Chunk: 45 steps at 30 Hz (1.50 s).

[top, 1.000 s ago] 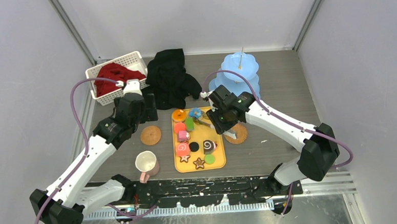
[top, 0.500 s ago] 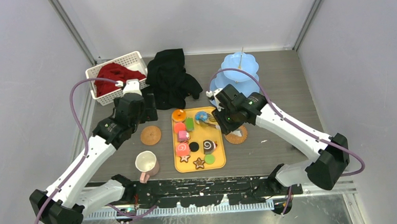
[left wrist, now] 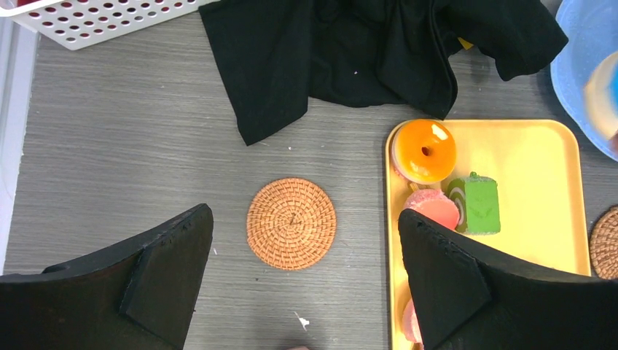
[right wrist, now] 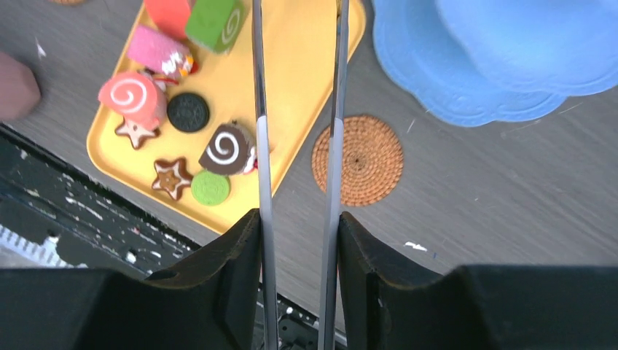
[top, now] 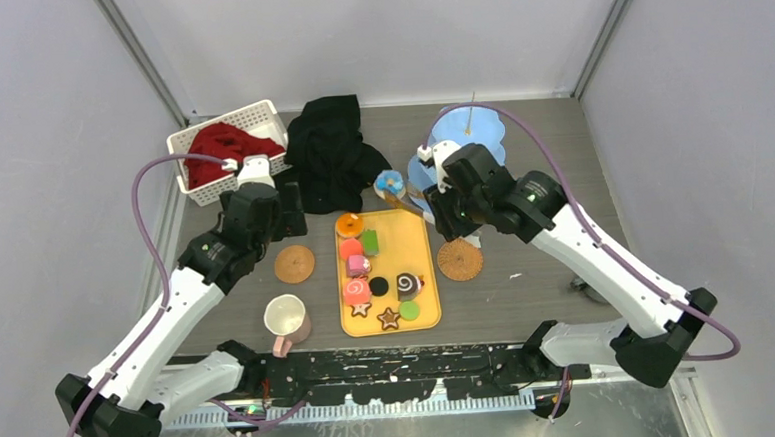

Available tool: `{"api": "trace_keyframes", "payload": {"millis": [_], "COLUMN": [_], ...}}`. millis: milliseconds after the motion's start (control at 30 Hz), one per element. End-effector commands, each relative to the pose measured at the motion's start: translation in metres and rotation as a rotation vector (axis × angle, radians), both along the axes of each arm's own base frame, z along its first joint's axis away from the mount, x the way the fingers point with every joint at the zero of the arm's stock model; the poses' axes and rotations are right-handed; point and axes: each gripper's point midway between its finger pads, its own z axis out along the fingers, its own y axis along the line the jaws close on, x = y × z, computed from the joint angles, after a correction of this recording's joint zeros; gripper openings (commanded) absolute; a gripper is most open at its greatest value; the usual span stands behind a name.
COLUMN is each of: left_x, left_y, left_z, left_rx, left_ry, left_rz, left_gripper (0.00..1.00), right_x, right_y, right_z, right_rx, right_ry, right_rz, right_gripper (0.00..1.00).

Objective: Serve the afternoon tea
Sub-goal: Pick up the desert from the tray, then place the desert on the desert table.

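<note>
Top external: high beyond the near edge of the table (top: 508, 292), angled steeply down. Wrist views: close, facing down. All three share yellow tray (top: 415, 242) and pale-blue stand (top: 484, 133)

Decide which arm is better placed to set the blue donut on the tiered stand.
Right. Its jaws clamp the tongs carrying the blue donut beside the stand. The left jaws hang open over a coaster.

Black cloth (top: 328, 156) heaped beyond tray (top: 415, 247), blue stand (top: 484, 123) just right, bare tabletop (top: 528, 291) past right coaster (top: 460, 261)
</note>
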Motion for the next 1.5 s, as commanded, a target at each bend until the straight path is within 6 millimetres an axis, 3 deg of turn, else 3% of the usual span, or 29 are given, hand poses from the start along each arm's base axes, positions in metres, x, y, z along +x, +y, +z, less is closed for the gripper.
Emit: {"api": "trace_keyframes", "payload": {"millis": [0, 133, 267, 600, 867, 1467], "left_x": [0.005, 0.005, 0.004, 0.001, 0.001, 0.003], "left_y": [-0.001, -0.003, -0.002, 0.000, -0.001, -0.005], "left_z": [0.016, 0.017, 0.018, 0.018, 0.018, 0.028], "left_rx": [-0.057, -0.068, -0.066, -0.072, -0.074, -0.086], "left_ry": [-0.069, -0.071, -0.070, -0.073, -0.074, -0.095], "left_rz": [0.026, 0.020, 0.020, 0.022, 0.020, 0.000], "left_gripper": [0.98, 0.98, 0.98, 0.98, 0.98, 0.98], "right_x": [0.015, 0.020, 0.022, 0.022, 0.028, 0.008], "right_y": [-0.013, -0.027, -0.039, -0.063, -0.061, -0.086], "right_z": [0.074, 0.112, 0.125, 0.125, 0.116, 0.099], "right_rx": [0.084, 0.132, 0.123, 0.072, 0.042, -0.013], "right_ry": [-0.228, -0.343, -0.392, -0.418, -0.395, -0.307], "right_rz": [-0.066, -0.135, -0.190, -0.288, -0.292, -0.345], "right_gripper": [0.01, 0.01, 0.01, 0.01, 0.01, 0.01]}}
